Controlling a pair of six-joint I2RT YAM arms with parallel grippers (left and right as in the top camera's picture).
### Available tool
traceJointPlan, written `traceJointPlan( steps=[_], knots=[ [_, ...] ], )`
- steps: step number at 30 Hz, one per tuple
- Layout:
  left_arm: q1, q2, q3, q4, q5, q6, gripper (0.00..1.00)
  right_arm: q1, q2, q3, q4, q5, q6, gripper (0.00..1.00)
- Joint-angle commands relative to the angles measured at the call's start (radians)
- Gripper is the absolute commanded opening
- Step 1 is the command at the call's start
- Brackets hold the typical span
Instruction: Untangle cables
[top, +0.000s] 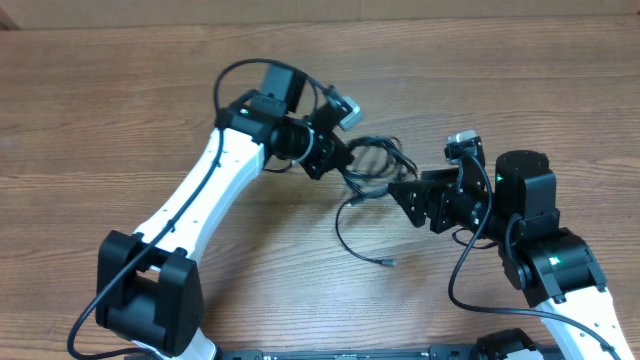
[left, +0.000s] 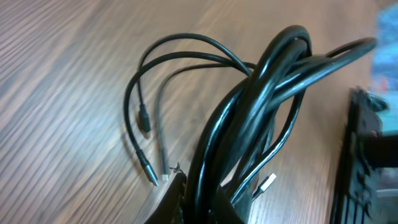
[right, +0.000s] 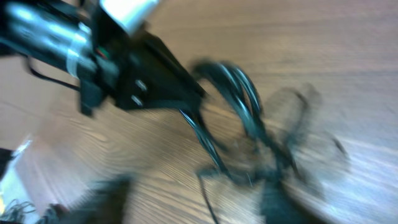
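The black cables (top: 372, 158) hang tangled above the wood table between both arms. One thin strand (top: 345, 235) trails toward the front and ends in a small plug (top: 388, 262). My left gripper (top: 338, 163) is shut on a bundle of the cables (left: 261, 81). In the left wrist view the bundle rises from between the fingers (left: 171, 196). Loose plug ends (left: 144, 121) and a white-tipped plug (left: 267, 182) hang above the wood. My right gripper (top: 398, 190) sits just right of the tangle. Its wrist view is blurred, with the jaws apart and a thin strand (right: 208, 202) between them.
The wooden table (top: 120, 120) spreads around the tangle. The two grippers stand close together at the middle. In the right wrist view, the left arm's gripper (right: 143, 81) fills the upper left. The right arm's black body (left: 364, 162) stands at the right edge of the left wrist view.
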Motion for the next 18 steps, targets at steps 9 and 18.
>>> traceJointPlan(
  steps=[9, 18],
  knots=[
    [0.084, -0.131, 0.023, 0.016, -0.040, -0.148, 0.04, -0.003, -0.013, 0.027, -0.056, 0.091, 0.055, 1.00],
    [0.083, -0.262, 0.023, 0.047, -0.039, -0.235, 0.04, -0.002, -0.013, 0.027, -0.052, 0.037, 0.100, 1.00]
  ],
)
